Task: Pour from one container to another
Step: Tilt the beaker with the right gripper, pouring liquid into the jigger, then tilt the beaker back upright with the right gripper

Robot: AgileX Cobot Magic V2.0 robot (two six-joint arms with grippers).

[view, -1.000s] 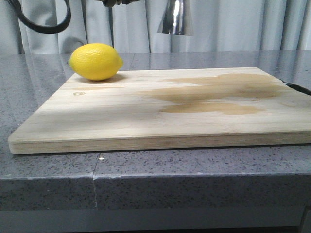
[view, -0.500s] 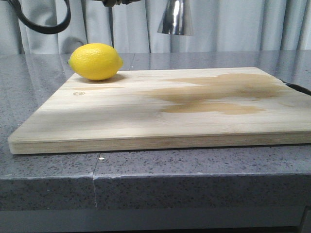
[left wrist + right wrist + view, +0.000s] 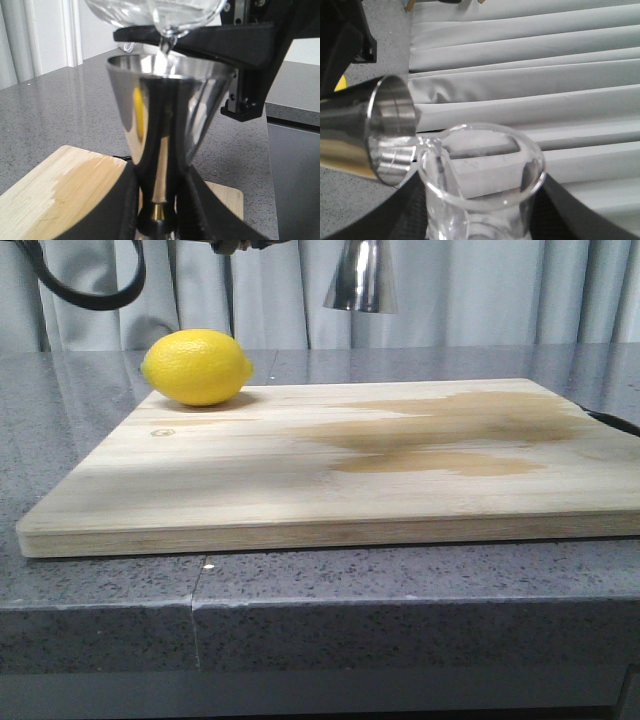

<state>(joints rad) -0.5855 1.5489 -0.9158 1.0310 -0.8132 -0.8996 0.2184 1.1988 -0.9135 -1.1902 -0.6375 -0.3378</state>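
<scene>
Two black fingers [image 3: 197,200] of the left gripper [image 3: 160,212] were clamped on the narrow waist of the tall shiny steel hourglass jigger [image 3: 160,125], just at its thin gold band. The jigger stood upright in that grip, long axis vertical, wide mouth up, held well above the pale wooden cutting board [image 3: 340,465]; only its lower cone [image 3: 361,277] showed in the front view. The right gripper [image 3: 480,220] was closed around the small clear glass beaker [image 3: 480,175], dark fingers on either side of its body. The beaker was tipped, its pour lip [image 3: 167,42] over the jigger's open rim, a thin clear stream running in. One yellow lemon [image 3: 196,366] lay on the board's far left corner.
</scene>
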